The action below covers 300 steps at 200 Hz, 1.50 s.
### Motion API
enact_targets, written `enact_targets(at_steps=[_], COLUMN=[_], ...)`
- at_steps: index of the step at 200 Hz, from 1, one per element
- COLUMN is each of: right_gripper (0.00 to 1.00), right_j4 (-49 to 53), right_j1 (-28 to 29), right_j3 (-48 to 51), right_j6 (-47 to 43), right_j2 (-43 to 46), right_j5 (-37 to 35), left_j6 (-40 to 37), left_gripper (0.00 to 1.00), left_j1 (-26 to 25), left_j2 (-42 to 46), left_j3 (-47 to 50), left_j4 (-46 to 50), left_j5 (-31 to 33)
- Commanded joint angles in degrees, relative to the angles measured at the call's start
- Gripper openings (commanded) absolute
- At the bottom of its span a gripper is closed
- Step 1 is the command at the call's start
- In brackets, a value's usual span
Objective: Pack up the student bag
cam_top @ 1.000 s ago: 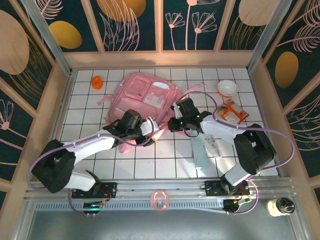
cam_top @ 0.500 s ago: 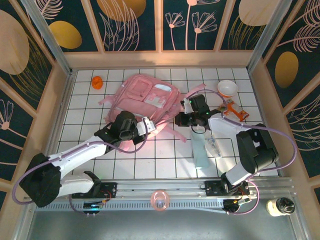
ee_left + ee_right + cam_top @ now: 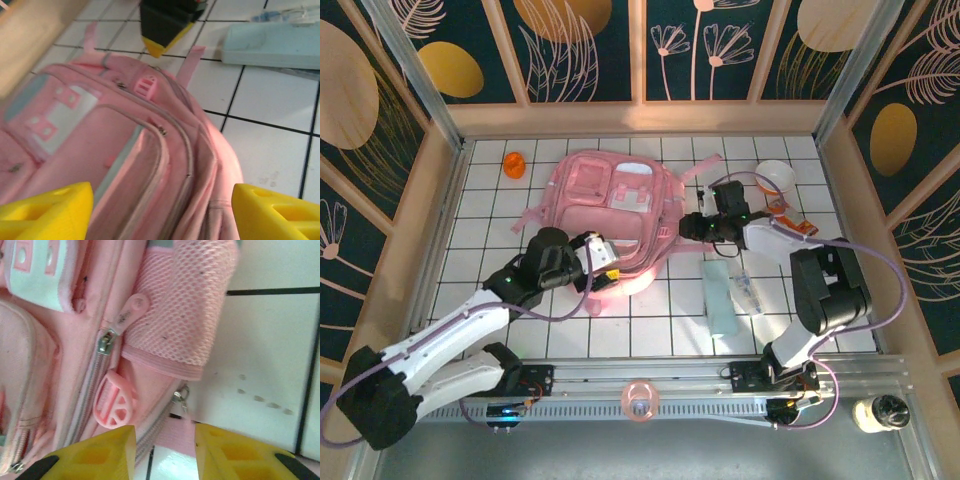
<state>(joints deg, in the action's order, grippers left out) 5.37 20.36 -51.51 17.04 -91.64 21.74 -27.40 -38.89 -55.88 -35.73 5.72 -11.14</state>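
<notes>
The student bag (image 3: 610, 205) lies flat on the white tiled table, a large pale pink backpack with front pockets facing up. My left gripper (image 3: 604, 272) is at its near edge. In the left wrist view the jaws (image 3: 162, 215) stand wide open, straddling the bag's (image 3: 125, 150) zipped rim without pinching it. My right gripper (image 3: 691, 226) is at the bag's right side. In the right wrist view it (image 3: 165, 455) is open over a pink strap, beside a zip and a round pink pull (image 3: 116, 405) under the mesh pocket (image 3: 185, 300).
A pale blue case (image 3: 720, 297) and a clear pen pack (image 3: 747, 290) lie right of the bag. A white bowl (image 3: 775, 177) and an orange packet (image 3: 788, 222) sit at the far right, an orange object (image 3: 515, 163) at the far left. Wooden walls ring the table.
The bag has straightened out flat. The right gripper went from shut to open, letting go of it. The right gripper moved right and back, the left one up.
</notes>
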Motion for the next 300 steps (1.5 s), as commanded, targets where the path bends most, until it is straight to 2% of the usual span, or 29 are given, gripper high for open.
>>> enact_targets(at_steps=[1,21,35,52,93,134,195,257,274,300], right_gripper=[0.35,0.35,0.35,0.36,0.36,0.37,0.37,0.37,0.37,0.38], right_j4=[0.4,0.9,-0.1,-2.2,-7.1,-8.4,-9.5,-9.2,-10.1,-10.7], right_j1=[1.5,3.8,5.8,7.9,13.7,15.7,16.0,16.0,16.0,15.9], right_j3=[3.0,4.8,6.1,7.6,8.7,8.2,9.2,9.9,10.7,11.5], right_j6=[0.7,1.3,2.1,3.2,3.2,3.4,4.1,4.3,4.6,4.9], right_j2=[7.4,12.2,15.0,17.4,17.8,16.0,15.8,16.7,17.3,18.0], right_j5=[-5.1,-8.5,-10.5,-11.4,-11.3,-11.7,-11.6,-12.8,-13.0,-14.1], left_j6=[-3.7,-8.8,-11.6,-13.6,-18.5,-23.6,-25.5,-24.8,-25.0,-24.2], left_gripper=[0.76,0.78,0.79,0.78,0.75,0.74,0.78,0.76,0.7,0.41], left_j1=[0.8,0.9,1.6,3.0,5.0,5.1,5.0,5.0,5.0,5.0], left_j2=[0.7,-0.2,-0.7,-2.8,-12.4,-21.2,-30.2,-36.4,-36.9,-34.4], left_j3=[-2.9,-4.2,-4.1,-5.2,-9.8,-13.6,-15.5,-16.5,-16.1,-14.8], left_j4=[8.6,13.6,13.6,12.4,9.0,7.3,1.7,-3.5,-4.2,-4.4], left_j5=[7.7,13.7,14.7,12.7,3.1,-3.9,-2.9,-2.3,-2.0,-4.3])
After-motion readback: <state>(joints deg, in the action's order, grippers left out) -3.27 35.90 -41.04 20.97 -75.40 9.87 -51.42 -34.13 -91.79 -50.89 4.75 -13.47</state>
